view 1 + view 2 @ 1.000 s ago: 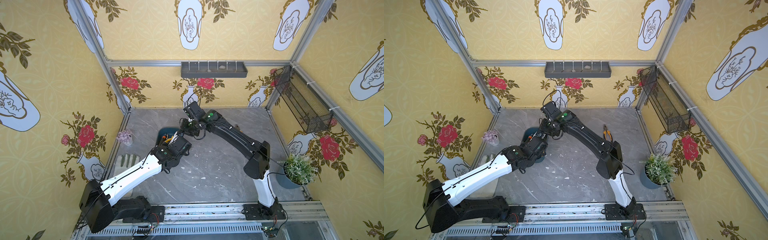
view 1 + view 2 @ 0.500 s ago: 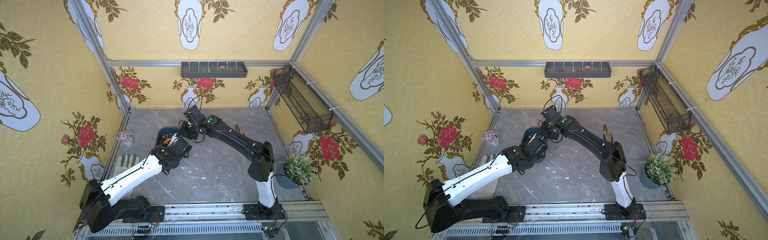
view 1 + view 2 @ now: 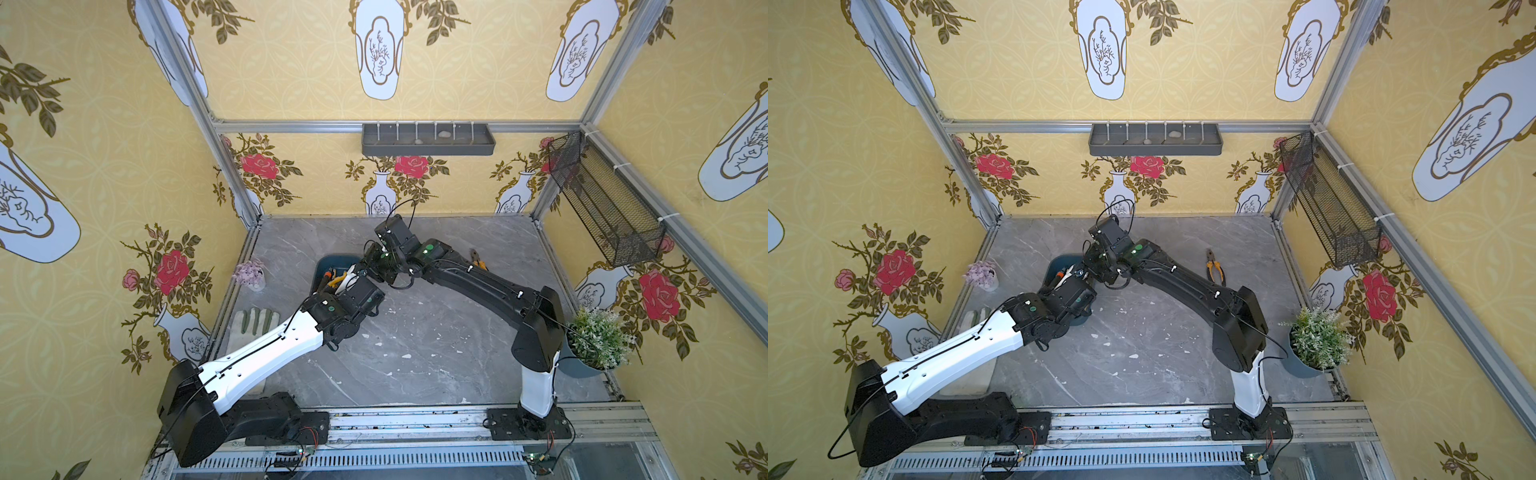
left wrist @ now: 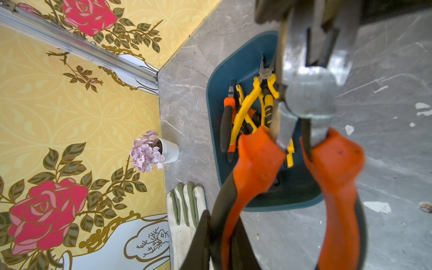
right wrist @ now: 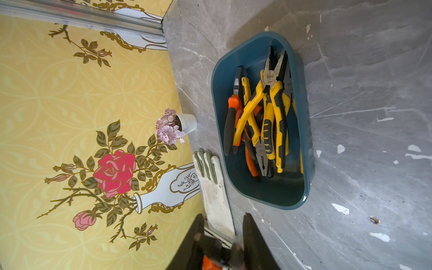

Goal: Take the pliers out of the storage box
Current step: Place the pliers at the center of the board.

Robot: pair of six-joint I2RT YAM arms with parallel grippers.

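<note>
**Left gripper** [image 4: 222, 236]: clenched on one handle of the orange-and-black pliers [image 4: 308, 98]. The handle passes between the two black fingers. The tool hangs in the air above the storage box [image 4: 214, 98], clear of it.

**Right gripper** [image 5: 223, 230]: the fingers stand apart, one on each side of the metal head of the same tool. Whether the pads press on the head cannot be told.

**Box position:** in both top views the storage box [image 3: 332, 262] [image 3: 1064, 262] sits on the grey table [image 3: 436, 353], left of frame centre. The two wrists meet over its right part and hide most of it.

**Box contents:** the other pliers [image 5: 264, 117] lie heaped lengthwise inside. Yellow-and-black pairs rest on orange-and-black ones, with handles crossing. The count cannot be told.

**Outside the box:** a single pliers [image 3: 1214, 270] lies flat on the table right of frame centre, just beside the right arm [image 3: 1183, 286] and well apart from the box.

**Other items:**
- A work glove [image 3: 253, 324] lies flat at the lower left of the box, along the left wall.
- A small white pot of lilac flowers [image 3: 251, 276] stands upright to the left of the box, apart from it
</note>
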